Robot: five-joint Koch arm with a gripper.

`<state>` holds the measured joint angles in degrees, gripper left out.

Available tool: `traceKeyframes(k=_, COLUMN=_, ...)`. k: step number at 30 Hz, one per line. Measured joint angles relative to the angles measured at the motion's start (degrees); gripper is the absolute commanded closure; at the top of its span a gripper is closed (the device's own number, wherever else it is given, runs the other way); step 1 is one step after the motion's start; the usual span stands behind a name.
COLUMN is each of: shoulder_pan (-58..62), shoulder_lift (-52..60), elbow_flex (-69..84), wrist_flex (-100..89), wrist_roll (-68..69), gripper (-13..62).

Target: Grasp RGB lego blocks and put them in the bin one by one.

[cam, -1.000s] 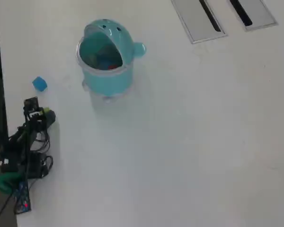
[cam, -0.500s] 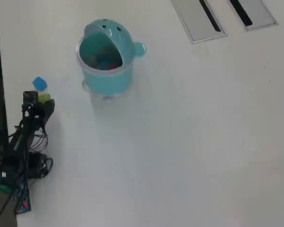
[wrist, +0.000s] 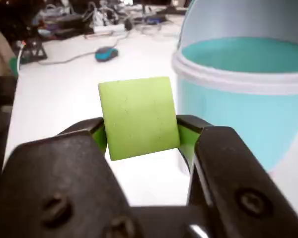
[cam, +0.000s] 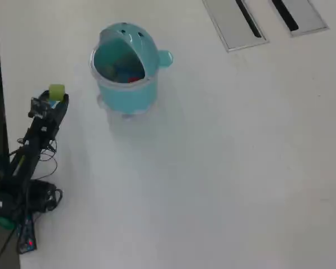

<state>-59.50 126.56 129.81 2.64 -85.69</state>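
The green block (wrist: 138,118) sits clamped in the hand (wrist: 141,136), one black jaw pressed against each of two opposite side faces, its broad flat face turned up toward the wrist camera. In the overhead view the same block (cam: 56,91) shows as a small green dot at the tip of the arm (cam: 36,134), which reaches in from the left edge of the tabletop (cam: 229,168). It looks lifted clear of the surface, though the pictures do not settle how high.

It should handle easily — a small, stiff piece of plastic, surely very light, with smooth faces that could slip if the grip loosens. The hold on opposite flat sides, about mid-height, is the right place; a corner or edge grip would let it twist.

Just beside the hand, on the right of the wrist view, stands the bin (wrist: 248,79), teal with a pale rim and its hood lid raised behind the opening. From above the bin (cam: 125,70) stands near the far left corner of the tabletop, its mouth open, with something red and something blue lying inside — probably the other two blocks. If so, this is the last one, and what remains is to carry it over the rim and let go.
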Motion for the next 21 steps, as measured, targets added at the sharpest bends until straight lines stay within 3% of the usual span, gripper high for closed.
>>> traceKeyframes(k=9, shoulder_pan=4.04, shoulder_lift=-14.33, elbow_flex=-21.97, wrist_flex=-3.96, wrist_roll=1.41, gripper=37.7)
traceKeyframes(k=11, shoulder_pan=4.48, shoulder_lift=-22.5, elbow_flex=-33.4, wrist_flex=-3.96, wrist_roll=1.23, gripper=37.7)
traceKeyframes(k=21, shoulder_pan=6.77, shoulder_lift=-35.68, elbow_flex=-48.78, wrist_flex=-2.02, wrist_roll=1.23, gripper=37.7)
